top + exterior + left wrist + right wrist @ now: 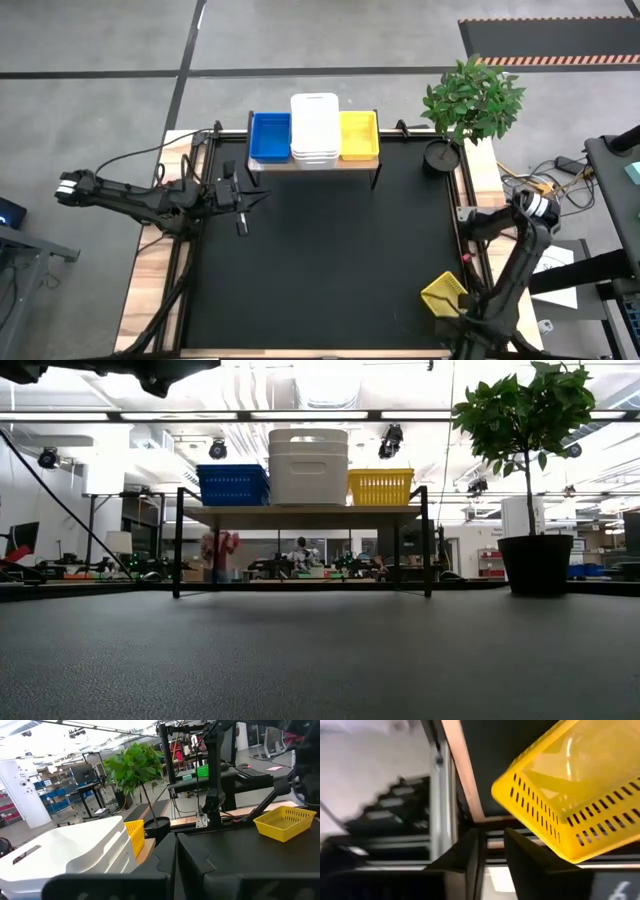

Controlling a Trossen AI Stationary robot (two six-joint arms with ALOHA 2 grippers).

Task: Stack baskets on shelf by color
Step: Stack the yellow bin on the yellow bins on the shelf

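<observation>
While the left claw (243, 200) hangs empty, fingers close together, just in front of the shelf's (312, 163) left end, the right claw (447, 305) hangs, also empty, beside a yellow basket (443, 292) at the bench's (330, 270) near right corner. On the shelf at the far edge sit a blue basket (269, 137), a stack of white baskets (314, 128) and another yellow basket (359, 135). A potted plant (470, 100) stands right of them.

You see the black tabletop (330, 260) standing on a grey concrete floor (90, 110) crossed by dark lines. A potted plant (470, 100) stands at its far right corner. Beyond the plant, bright ceiling lights (330, 385) hang over workbenches (90, 570) and blue storage bins (52, 802).
</observation>
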